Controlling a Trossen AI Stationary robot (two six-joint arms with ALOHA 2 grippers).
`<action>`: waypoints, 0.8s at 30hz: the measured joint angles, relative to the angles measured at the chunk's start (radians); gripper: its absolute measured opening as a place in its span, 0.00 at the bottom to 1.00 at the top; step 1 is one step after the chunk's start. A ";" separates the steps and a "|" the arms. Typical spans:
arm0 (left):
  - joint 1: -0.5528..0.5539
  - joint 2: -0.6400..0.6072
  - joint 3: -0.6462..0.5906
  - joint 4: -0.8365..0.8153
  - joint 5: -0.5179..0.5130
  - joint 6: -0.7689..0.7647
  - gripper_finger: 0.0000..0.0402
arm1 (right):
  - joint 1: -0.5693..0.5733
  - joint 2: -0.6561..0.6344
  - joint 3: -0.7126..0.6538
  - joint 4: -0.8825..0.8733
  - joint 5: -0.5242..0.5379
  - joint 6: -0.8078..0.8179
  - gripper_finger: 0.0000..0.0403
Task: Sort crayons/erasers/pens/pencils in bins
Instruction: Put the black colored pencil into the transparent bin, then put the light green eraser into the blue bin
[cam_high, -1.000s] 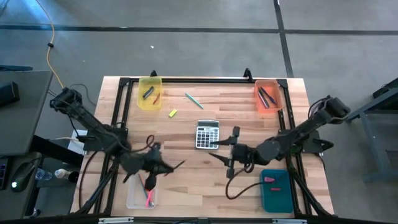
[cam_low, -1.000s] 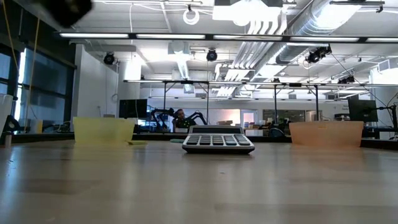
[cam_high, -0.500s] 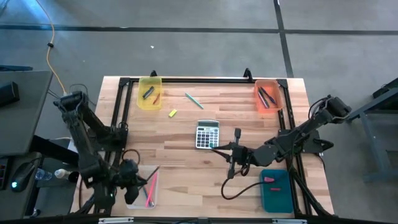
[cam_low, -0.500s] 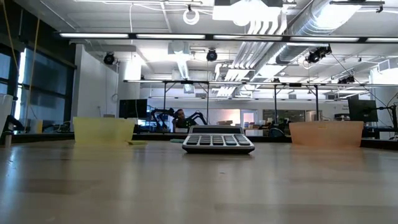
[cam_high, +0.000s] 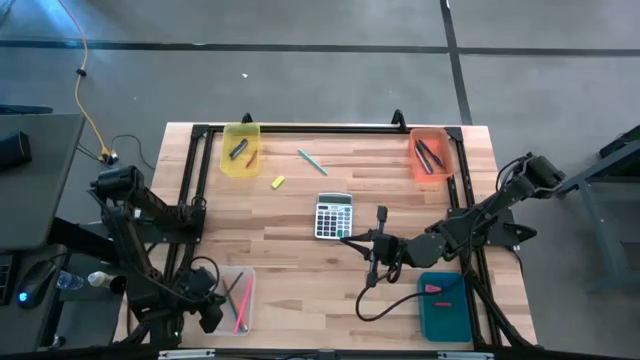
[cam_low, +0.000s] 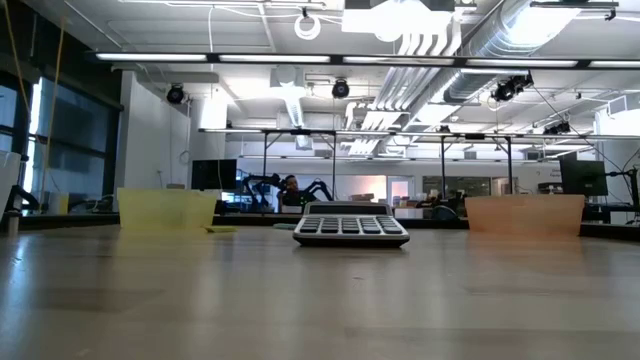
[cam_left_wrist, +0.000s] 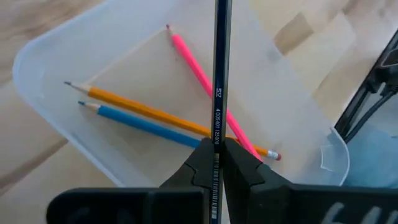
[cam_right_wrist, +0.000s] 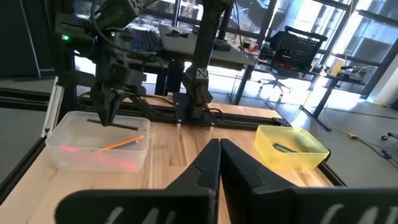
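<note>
The left claw is clamped on a dark pencil, which lies nearly level between its closed fingers directly over the clear bin at the counter's seven-o'clock corner. Under it in that bin lie an orange pencil, a blue pencil alongside it and a pink pencil crossing both.

The right claw hangs over the counter's middle with its fingers pressed together and nothing between them, just at four o'clock of the grey calculator. The teal bin sits at the five-o'clock corner, the orange bin at one o'clock and the yellow bin at eleven o'clock.

Bare wood lies between them, with a green pencil and a yellow eraser loose near twelve o'clock.
</note>
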 joint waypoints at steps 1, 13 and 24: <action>0.001 0.000 0.000 -0.002 0.004 -0.009 0.00 | 0.000 0.000 0.000 0.000 0.000 0.000 0.00; 0.033 0.000 0.000 0.015 0.033 -0.003 0.10 | 0.000 0.000 0.000 -0.028 0.000 0.000 0.00; 0.034 0.020 0.008 0.018 0.040 0.077 0.01 | -0.001 0.000 0.000 -0.061 0.000 0.003 0.00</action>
